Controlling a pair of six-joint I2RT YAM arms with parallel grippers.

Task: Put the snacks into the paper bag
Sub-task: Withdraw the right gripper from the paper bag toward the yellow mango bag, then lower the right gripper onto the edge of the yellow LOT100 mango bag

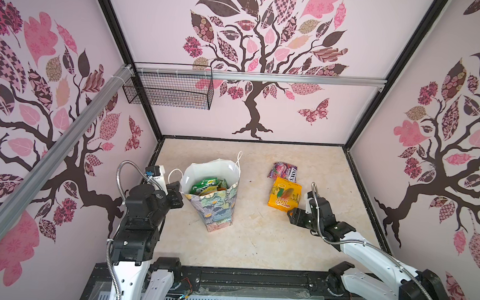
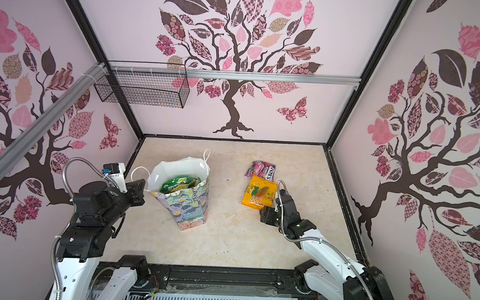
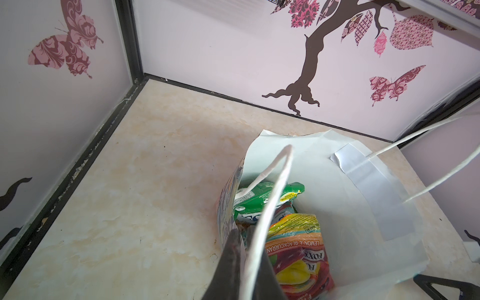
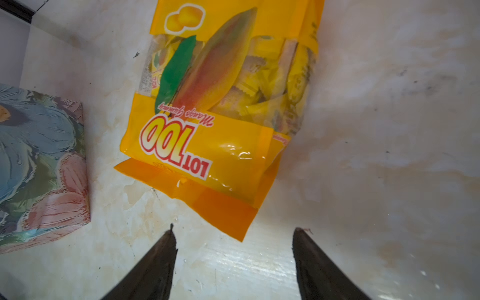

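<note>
The paper bag (image 1: pixel 215 209) (image 2: pixel 186 207) stands upright left of centre, floral outside, white inside (image 3: pixel 337 207). It holds snacks: a green pouch (image 3: pixel 265 197) (image 1: pixel 205 183) and a red-orange FOX'S pouch (image 3: pixel 298 252). My left gripper (image 1: pixel 174 194) (image 2: pixel 139 190) (image 3: pixel 242 230) is shut on the bag's left rim, with a white cord handle (image 3: pixel 272 197) running between its fingers. An orange mango pouch (image 1: pixel 283 193) (image 2: pixel 259 192) (image 4: pixel 220 117) lies flat to the right, and a purple pouch (image 1: pixel 283 170) (image 2: pixel 260 169) lies just behind it. My right gripper (image 1: pixel 296 208) (image 2: pixel 266 209) (image 4: pixel 233 228) is open at the orange pouch's near corner.
A black wire basket (image 1: pixel 168 92) (image 2: pixel 142 89) hangs from the aluminium rail at the back left. Papered walls close the marble table (image 1: pixel 256 237) on three sides. The bag's lower corner (image 4: pixel 39 161) shows beside the orange pouch in the right wrist view.
</note>
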